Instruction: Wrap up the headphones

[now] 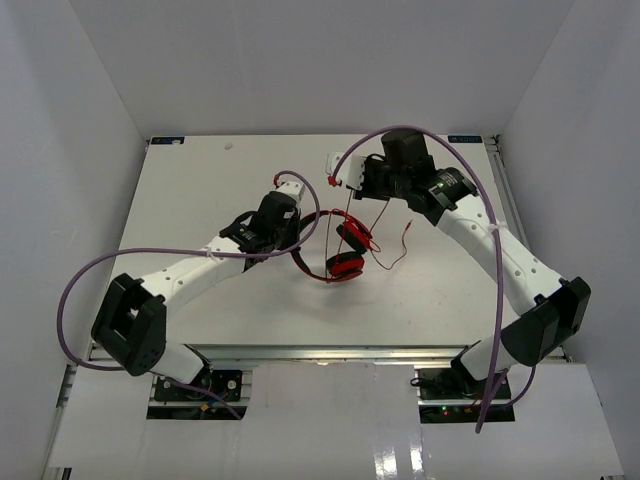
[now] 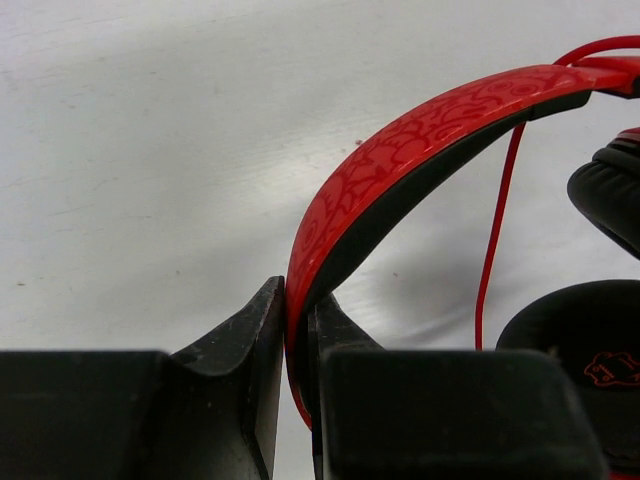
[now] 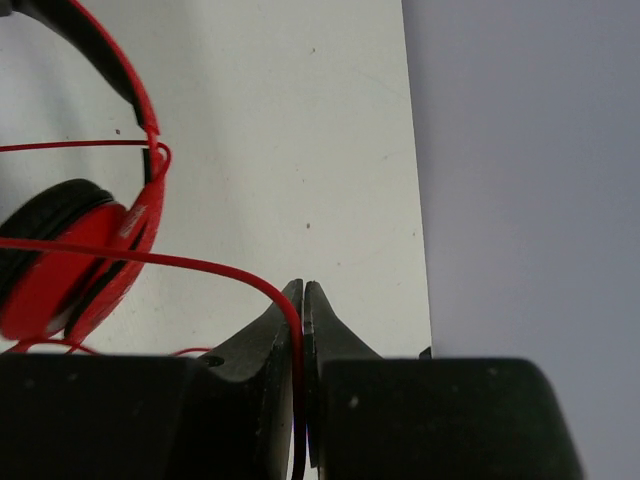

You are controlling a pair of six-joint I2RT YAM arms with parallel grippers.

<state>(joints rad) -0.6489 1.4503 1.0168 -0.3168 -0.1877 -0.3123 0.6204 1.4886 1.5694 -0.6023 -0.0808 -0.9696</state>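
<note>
My left jaws are clamped on the swirl-patterned headband of the red over-ear headphones (image 2: 420, 140), which sit near the middle of the white surface (image 1: 200, 200), between my two arms. My right jaws are pinched closed on the thin red cord (image 3: 200, 265). There's a small red emblem (image 2: 612, 368) on one black earpad, too blurred to read.

We record: left gripper (image 2: 296, 305), black jaws clamped on the headphones (image 2: 420, 135) at the patterned red headband; thin red cord (image 2: 497, 230) hanging beneath; black earcup padding (image 2: 575, 325), right; white table (image 2: 150, 150).
</note>
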